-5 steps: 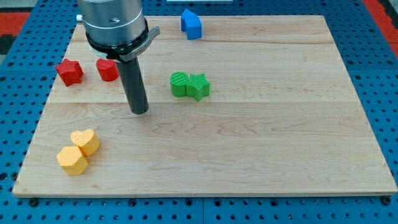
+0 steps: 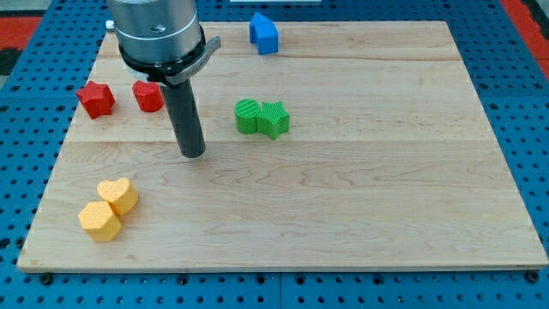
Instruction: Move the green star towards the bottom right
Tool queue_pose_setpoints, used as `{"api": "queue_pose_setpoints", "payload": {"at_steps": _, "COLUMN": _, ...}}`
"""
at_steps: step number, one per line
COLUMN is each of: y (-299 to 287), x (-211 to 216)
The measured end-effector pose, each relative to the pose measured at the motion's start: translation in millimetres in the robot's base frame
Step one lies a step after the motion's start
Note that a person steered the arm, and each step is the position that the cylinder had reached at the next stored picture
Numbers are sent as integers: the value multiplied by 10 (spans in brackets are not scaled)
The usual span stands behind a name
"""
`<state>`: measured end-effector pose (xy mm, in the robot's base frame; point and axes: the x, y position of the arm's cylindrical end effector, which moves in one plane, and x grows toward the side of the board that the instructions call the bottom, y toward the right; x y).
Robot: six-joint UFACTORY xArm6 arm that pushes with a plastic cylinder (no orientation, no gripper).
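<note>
The green star (image 2: pixel 274 119) lies on the wooden board (image 2: pixel 343 206), a little above its middle. A green round block (image 2: pixel 248 116) touches the star on its left side. My tip (image 2: pixel 193 154) rests on the board to the left of the green pair and slightly lower, about a block's width clear of the green round block.
A red star (image 2: pixel 96 99) and a red round block (image 2: pixel 148 96) sit at the view's left, just left of my rod. A yellow heart (image 2: pixel 118 195) and a yellow hexagon (image 2: pixel 99 221) lie at the bottom left. A blue block (image 2: pixel 264 33) sits at the top.
</note>
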<state>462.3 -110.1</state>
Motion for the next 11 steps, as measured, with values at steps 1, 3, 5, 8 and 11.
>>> {"api": "queue_pose_setpoints", "payload": {"at_steps": 1, "y": 77, "x": -1}}
{"api": "queue_pose_setpoints", "payload": {"at_steps": 3, "y": 142, "x": -188}}
{"api": "queue_pose_setpoints", "payload": {"at_steps": 5, "y": 554, "x": -302}}
{"api": "queue_pose_setpoints", "payload": {"at_steps": 8, "y": 1538, "x": -901}}
{"api": "queue_pose_setpoints", "payload": {"at_steps": 11, "y": 2197, "x": -1337}}
